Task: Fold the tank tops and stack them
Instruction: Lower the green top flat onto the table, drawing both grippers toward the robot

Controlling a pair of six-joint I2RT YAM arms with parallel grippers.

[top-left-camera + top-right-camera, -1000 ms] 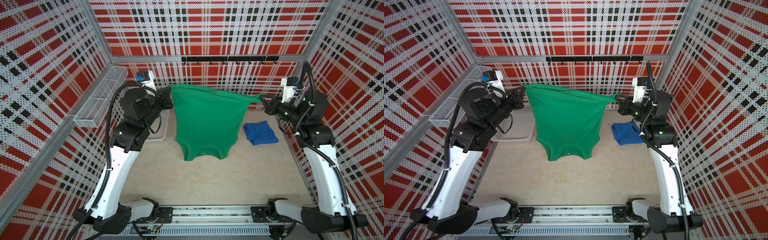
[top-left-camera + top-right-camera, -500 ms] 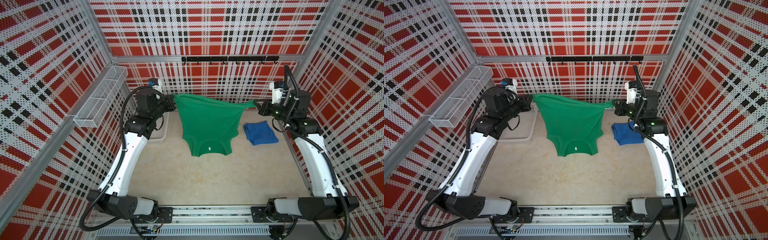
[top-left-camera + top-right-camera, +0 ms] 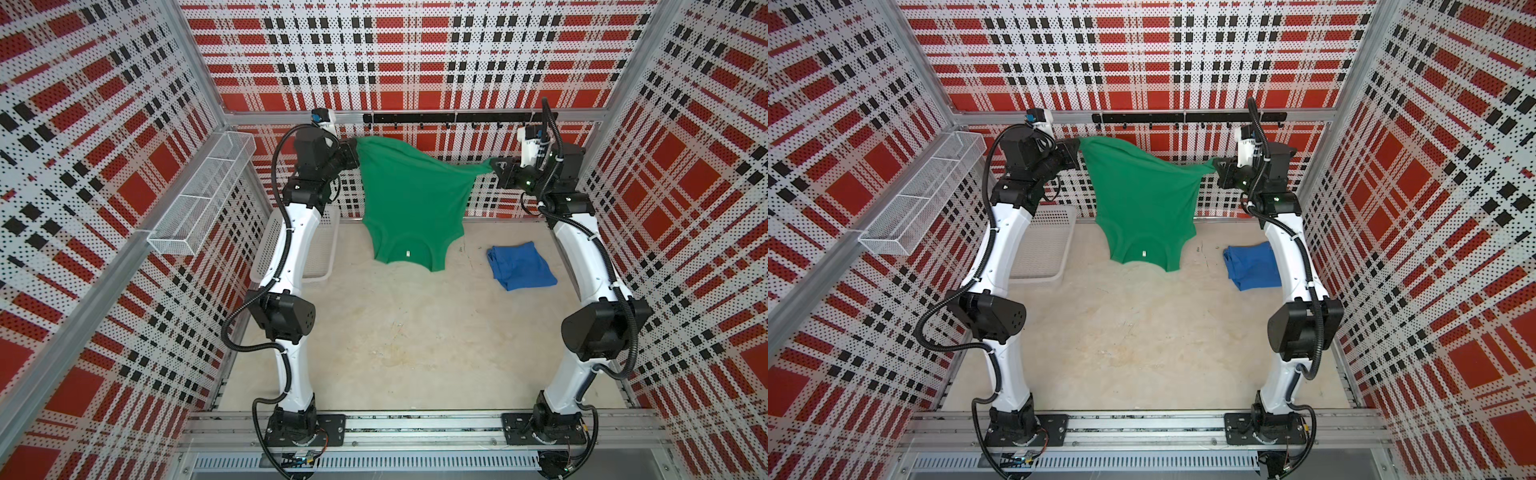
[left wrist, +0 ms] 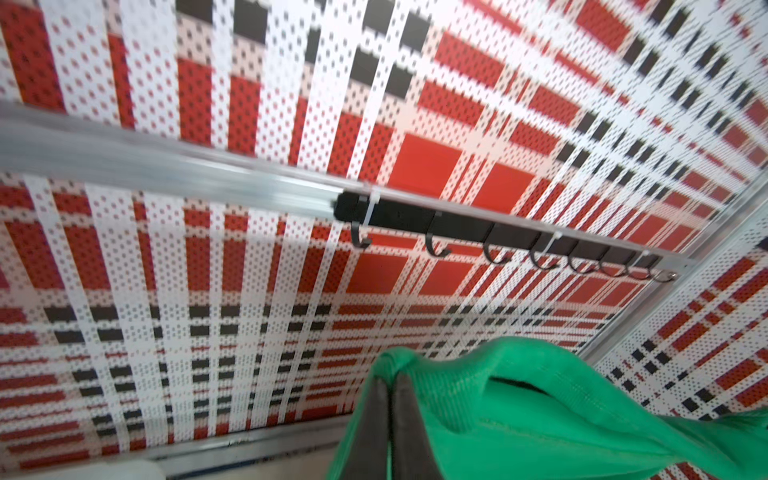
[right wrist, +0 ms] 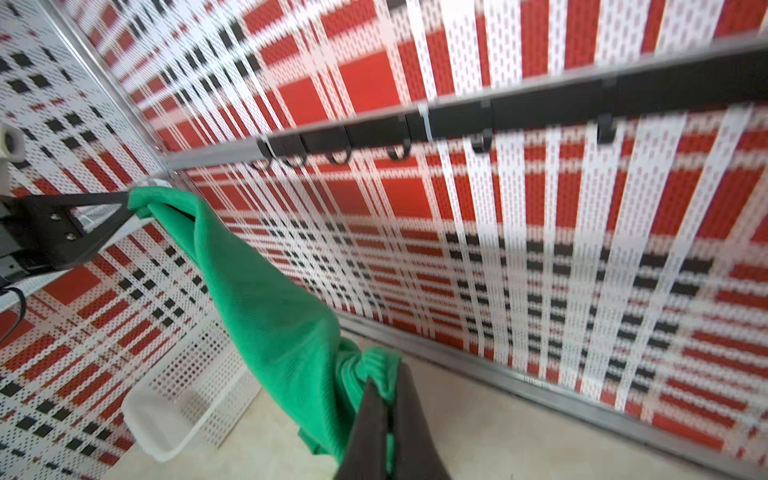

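l gripper (image 3: 354, 154) + r gripper (image 3: 495, 168) both clamped on hem corners of green tank top (image 3: 411, 208), held spread above table (image 3: 395, 340) at back. blue tank top (image 3: 521, 266) lies folded near r arm. next prob: lay green flat, no bunching.

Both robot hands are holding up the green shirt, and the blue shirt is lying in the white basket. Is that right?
Not quite. The blue tank top lies on the table beside the right arm, not in the white basket by the left arm; both top views show that. The left gripper and right gripper do hold up the green tank top.
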